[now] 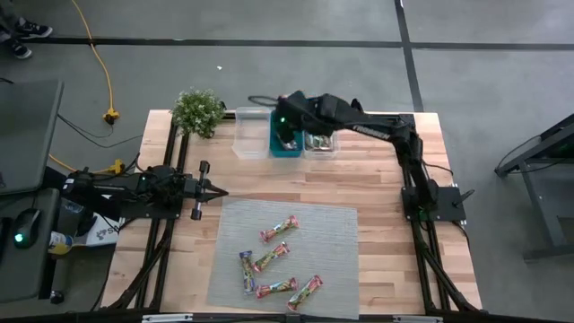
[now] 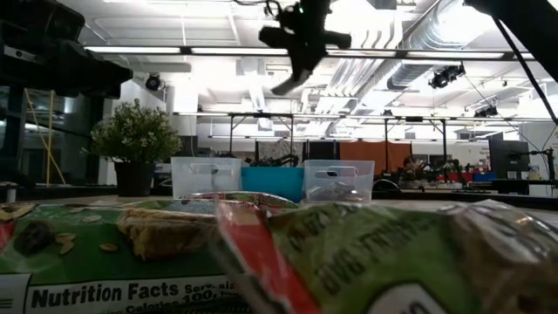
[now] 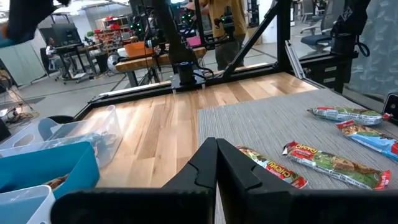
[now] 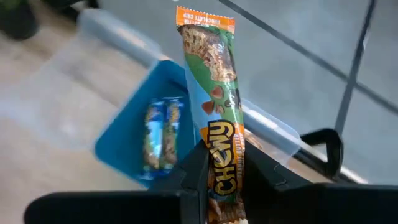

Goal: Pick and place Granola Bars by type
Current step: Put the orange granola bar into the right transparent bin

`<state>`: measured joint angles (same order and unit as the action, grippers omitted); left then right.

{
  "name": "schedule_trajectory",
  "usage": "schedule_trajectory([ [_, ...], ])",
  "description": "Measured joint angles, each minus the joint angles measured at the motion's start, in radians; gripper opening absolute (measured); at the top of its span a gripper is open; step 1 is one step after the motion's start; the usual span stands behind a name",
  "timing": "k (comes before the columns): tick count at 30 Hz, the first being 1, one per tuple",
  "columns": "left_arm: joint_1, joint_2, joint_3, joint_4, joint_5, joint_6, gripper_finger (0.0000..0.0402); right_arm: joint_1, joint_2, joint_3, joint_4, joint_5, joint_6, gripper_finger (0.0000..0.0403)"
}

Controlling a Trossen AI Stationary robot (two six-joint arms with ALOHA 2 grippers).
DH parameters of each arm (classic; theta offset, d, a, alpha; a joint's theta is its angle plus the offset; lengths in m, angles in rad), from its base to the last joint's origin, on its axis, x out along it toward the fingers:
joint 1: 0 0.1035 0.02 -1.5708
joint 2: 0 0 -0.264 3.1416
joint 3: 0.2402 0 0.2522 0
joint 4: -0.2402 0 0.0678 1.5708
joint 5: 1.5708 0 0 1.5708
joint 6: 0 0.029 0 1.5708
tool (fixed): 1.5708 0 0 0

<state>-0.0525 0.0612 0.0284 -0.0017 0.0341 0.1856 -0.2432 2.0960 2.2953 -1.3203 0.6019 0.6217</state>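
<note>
Wooden tabletop (image 1: 359, 184) at twelve o'clock: right gripper (image 4: 224, 171) pinches a green-and-orange wrapped granola bar (image 4: 214, 93) above the teal plastic bin (image 4: 134, 134), seemingly mid-delivery; next, lower over the matching bin and let go.

We see a robotics lab: exposed ceiling ducts (image 2: 418, 52), workbenches (image 3: 155, 59) with equipment, concrete floor (image 1: 269, 72), cables.

Overhead, table-level and two wrist views share the teal bin (image 1: 289, 144).
</note>
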Motion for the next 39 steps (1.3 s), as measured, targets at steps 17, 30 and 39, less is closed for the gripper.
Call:
schedule_trajectory([
  [17,0.0,0.0,0.0,0.0,0.0,0.0,0.0001,-0.164,0.001,-0.537,0.065,-0.228,0.194,0.0055],
  [30,0.0,0.0,0.0,0.0,0.0,0.0,0.0001,-0.216,0.001,-0.578,0.265,-0.274,0.158,0.0055],
  [39,0.0,0.0,0.0,0.0,0.0,0.0,0.0001,-0.222,0.001,-0.578,0.304,-0.302,0.156,0.0055],
])
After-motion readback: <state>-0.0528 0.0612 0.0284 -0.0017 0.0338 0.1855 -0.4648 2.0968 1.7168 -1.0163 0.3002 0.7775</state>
